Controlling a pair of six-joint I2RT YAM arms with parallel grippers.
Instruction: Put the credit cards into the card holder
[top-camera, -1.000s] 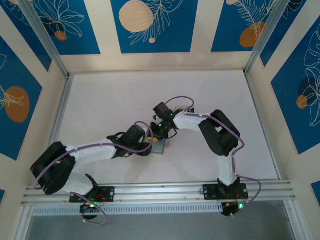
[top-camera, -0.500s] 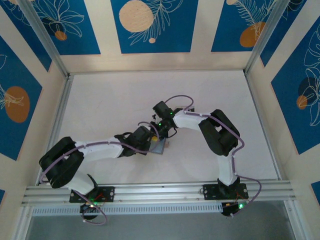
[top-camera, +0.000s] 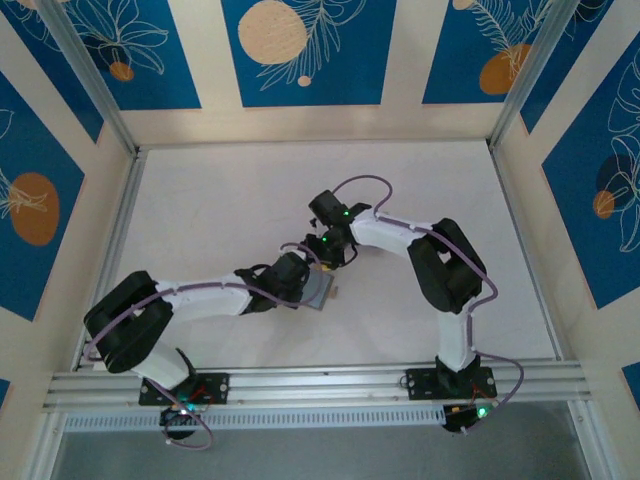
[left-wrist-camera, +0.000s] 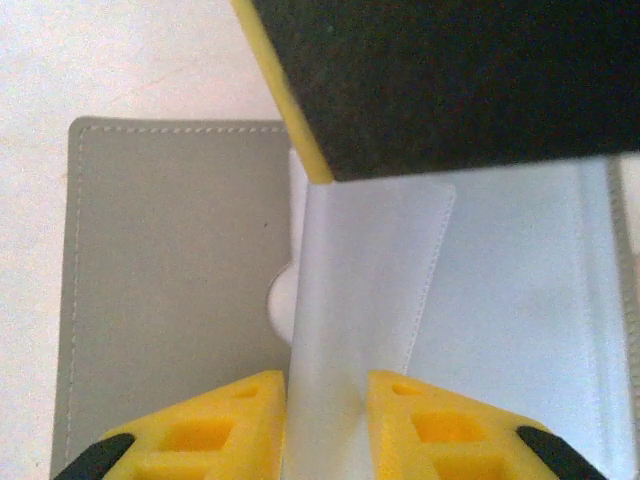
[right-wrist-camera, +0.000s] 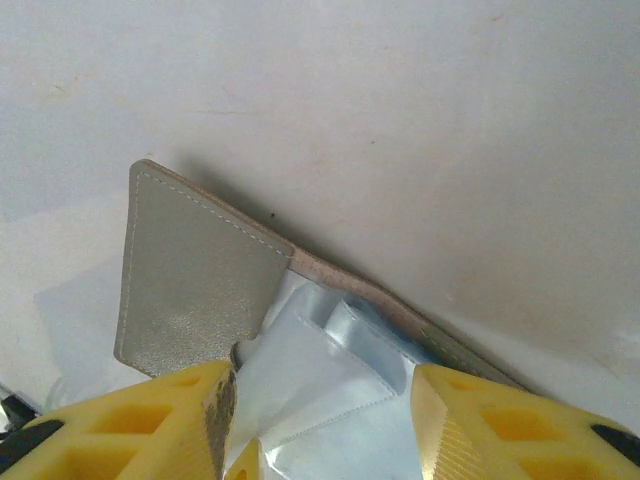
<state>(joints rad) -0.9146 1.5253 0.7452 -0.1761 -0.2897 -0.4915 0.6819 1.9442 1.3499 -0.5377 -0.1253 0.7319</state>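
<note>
Left hand has its fingers set narrow on either side of a pale strip at the inside of the holder. Whether that strip is a card or a pocket edge, and whether it is truly pinched, cannot be told. Right hand stands wide over the holder, gripping nothing, with one grey flap tilted up just beside one of its fingers. The holder lies open on the surface, about mid-width and toward the near side, between the two hands. The likely risk is that, with the right hand spread and not pressing down, nothing pins the holder. A push or pull from the left hand could then slide it, or let the raised flap fall shut over the pocket. A thin card caught off-line could also buckle or slip out
</note>
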